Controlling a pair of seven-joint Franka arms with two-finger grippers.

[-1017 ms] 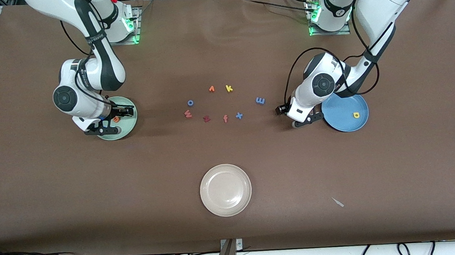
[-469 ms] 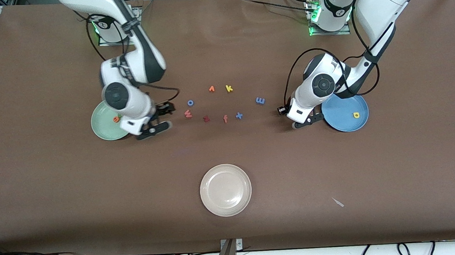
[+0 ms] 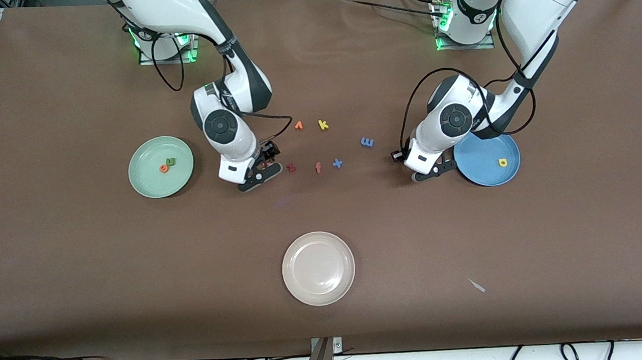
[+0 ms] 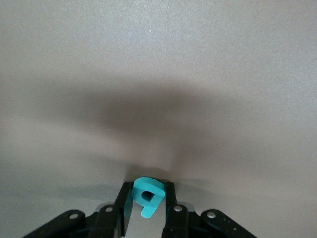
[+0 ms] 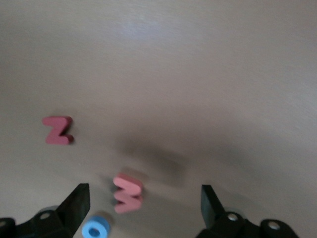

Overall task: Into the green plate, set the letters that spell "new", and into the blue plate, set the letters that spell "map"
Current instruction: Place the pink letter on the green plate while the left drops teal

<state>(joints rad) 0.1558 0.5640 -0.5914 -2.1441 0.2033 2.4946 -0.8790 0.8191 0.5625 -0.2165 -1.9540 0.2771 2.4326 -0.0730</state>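
Observation:
In the green plate lie an orange e and a green n. My right gripper hangs open over the salmon-red w, which lies between its spread fingers; the arm hides the w in the front view. My left gripper sits low over bare table beside the blue plate, on the side toward the middle letters. It is shut on the teal p. A yellow a lies in the blue plate. The periwinkle m rests on the table near the left gripper.
Other loose letters lie mid-table: a dark red z, orange f, blue x, yellow k, another orange letter, and a blue o next to the w. A cream-white plate sits nearer the front camera.
My right arm swung from the green plate to over the w, leaving the n in the plate. My left gripper closed on the teal p without moving away.

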